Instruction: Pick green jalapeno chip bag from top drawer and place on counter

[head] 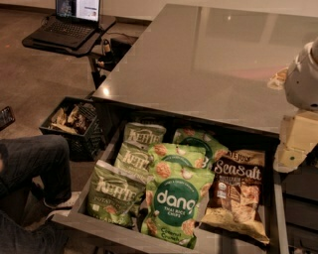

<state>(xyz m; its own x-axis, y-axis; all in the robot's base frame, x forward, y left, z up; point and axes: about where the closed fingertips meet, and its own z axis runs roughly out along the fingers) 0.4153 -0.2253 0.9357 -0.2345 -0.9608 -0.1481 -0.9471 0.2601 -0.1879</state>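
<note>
The top drawer (278,214) stands pulled out below the counter (198,64), filling the lower middle of the frame, so its snack bags lie open to reach from above. They lie flat and overlap like shingles, labels up.

I count three green Kettle bags in a column down the left side. Three green Dang-style bags run up the middle, though the rear two are partly covered, and one brown sea salt bag (236,191) lies at the right. That makes seven.

The green jalapeno chip bag (115,191) is, I'd judge, one of the Kettle bags, likeliest the front-left one. I can't read the flavour print, and it lies in the drawer untouched.

The gripper (297,143) hangs at the right edge of the frame, level with the counter's front edge and above the drawer's right end, well apart from the Kettle column. I cannot tell whether it is open or closed, and it carries nothing I can see.

The counter is a bare glossy surface, ready to take the bag.

One black crate (74,121) sits on the floor at the left. One laptop (77,10) sits at the upper left.
</note>
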